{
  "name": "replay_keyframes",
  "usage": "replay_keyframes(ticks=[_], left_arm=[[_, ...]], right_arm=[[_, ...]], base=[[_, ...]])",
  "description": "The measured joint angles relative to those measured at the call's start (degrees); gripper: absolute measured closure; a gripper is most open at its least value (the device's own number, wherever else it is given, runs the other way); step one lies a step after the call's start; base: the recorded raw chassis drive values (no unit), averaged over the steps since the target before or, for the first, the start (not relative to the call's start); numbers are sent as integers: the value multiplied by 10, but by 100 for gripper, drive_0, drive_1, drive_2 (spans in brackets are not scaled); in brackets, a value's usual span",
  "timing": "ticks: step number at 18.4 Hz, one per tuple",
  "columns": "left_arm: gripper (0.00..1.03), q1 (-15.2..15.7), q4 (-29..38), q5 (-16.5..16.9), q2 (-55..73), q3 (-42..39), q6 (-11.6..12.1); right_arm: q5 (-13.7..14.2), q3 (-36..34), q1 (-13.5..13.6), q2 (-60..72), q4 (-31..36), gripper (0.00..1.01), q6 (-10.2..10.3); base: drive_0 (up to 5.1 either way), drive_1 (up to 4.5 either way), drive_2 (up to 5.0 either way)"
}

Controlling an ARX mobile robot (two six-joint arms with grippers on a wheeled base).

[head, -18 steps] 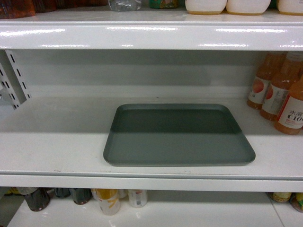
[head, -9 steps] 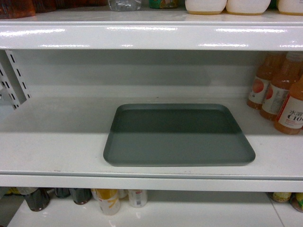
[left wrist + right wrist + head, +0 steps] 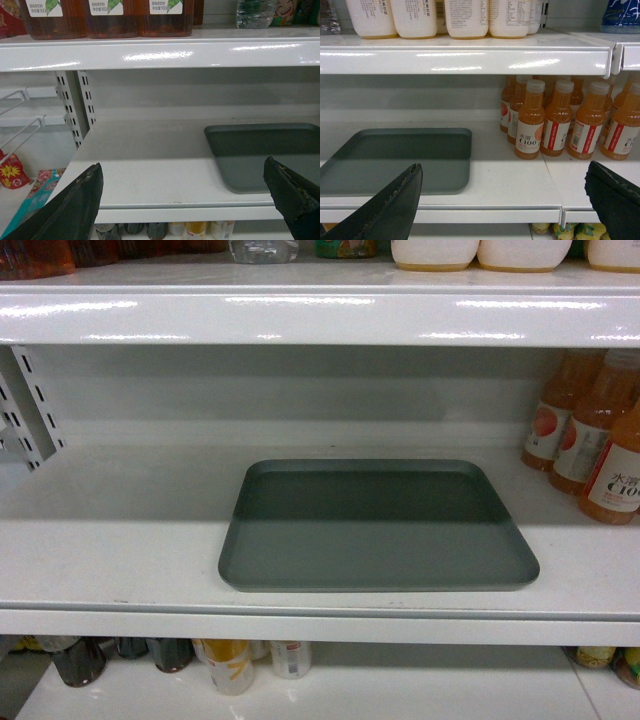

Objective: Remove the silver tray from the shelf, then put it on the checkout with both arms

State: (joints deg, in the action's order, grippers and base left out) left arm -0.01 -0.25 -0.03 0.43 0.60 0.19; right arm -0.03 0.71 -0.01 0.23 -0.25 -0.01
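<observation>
**Waiting on the shelf: grey tray sits untouched as both arms face it**

Lying flat on the middle board of the shelf, the silver tray shows a matte grey-green face, rounded corners and a low raised rim, with nothing on it. Its back half falls in the shade of the board above. Set against the head views of a second and half a second ago, nothing has shifted: the tray lies in the same spot, and neither arm has entered that view. The tray's long axis runs left to right, parallel to the shelf's front lip, with one long edge near that lip. Orange juice bottles stand well to its right on the same board. The left gripper faces the shelf left of the tray, its fingers spread wide and holding nothing. The right gripper faces the tray's right end, fingers likewise wide apart.
</observation>
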Motion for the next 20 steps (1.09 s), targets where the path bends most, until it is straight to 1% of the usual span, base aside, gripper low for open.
replay_keyframes(ticks=[1, 2, 3, 4, 5, 6, 7, 8, 9, 10, 11, 12, 13, 14, 15, 16, 17, 18, 20], left_arm=[[5, 0, 0, 0, 0, 0, 0], [5, -34, -86, -84, 38, 30, -32], [5, -71, -132, -186, 155, 73, -80], [5, -65, -83, -224, 252, 85, -105], [5, -50, -39, -215, 334, 87, -124], [5, -49, 21, -175, 428, 94, -129], [5, -46, 80, -136, 522, 111, -129], [5, -44, 125, -112, 596, 131, -125], [5, -45, 169, -88, 677, 156, -121], [5, -49, 207, -76, 753, 181, -115], [5, -56, 234, -66, 823, 207, -109], [5, -70, 253, -50, 918, 258, -99], [5, -83, 248, -49, 1005, 334, -92], [5, -83, 245, -59, 1046, 381, -92], [5, -82, 244, -61, 1065, 402, -93], [5, -82, 240, -61, 1081, 417, -94], [5, -82, 238, -61, 1092, 427, -96], [5, -82, 233, -61, 1112, 444, -105], [5, -84, 224, -60, 1133, 466, -108]], right_arm=[[0, 0, 0, 0, 0, 3, 0], [-17, 5, -5, 5, -26, 3, -7], [-84, 35, -16, 65, -101, 3, -34], [-119, 50, 1, 139, -112, 3, -50], [-120, 50, 20, 192, -92, 3, -54], [-113, 50, 37, 254, -51, 3, -54], [-95, 51, 59, 319, -6, 3, -45], [-84, 56, 77, 384, 42, 3, -32], [-73, 70, 98, 469, 105, 3, -15], [-71, 89, 109, 552, 166, 3, 3], [-68, 107, 117, 617, 210, 3, 16], [-54, 148, 128, 746, 281, 3, 34], [-40, 214, 133, 876, 327, 3, 50], [-27, 259, 140, 943, 342, 3, 59], [-27, 280, 145, 970, 344, 3, 67], [-23, 292, 148, 986, 347, 3, 68], [-18, 309, 151, 1007, 346, 3, 74], [-12, 328, 155, 1031, 351, 3, 76], [-5, 359, 155, 1067, 346, 3, 82]], base=[[0, 0, 0], [0, 0, 0], [0, 0, 0], [0, 0, 0], [0, 0, 0], [0, 0, 0], [0, 0, 0], [0, 0, 0], [0, 0, 0], [0, 0, 0], [0, 0, 0], [0, 0, 0], [0, 0, 0], [0, 0, 0], [0, 0, 0], [0, 0, 0], [0, 0, 0], [0, 0, 0], [0, 0, 0]])
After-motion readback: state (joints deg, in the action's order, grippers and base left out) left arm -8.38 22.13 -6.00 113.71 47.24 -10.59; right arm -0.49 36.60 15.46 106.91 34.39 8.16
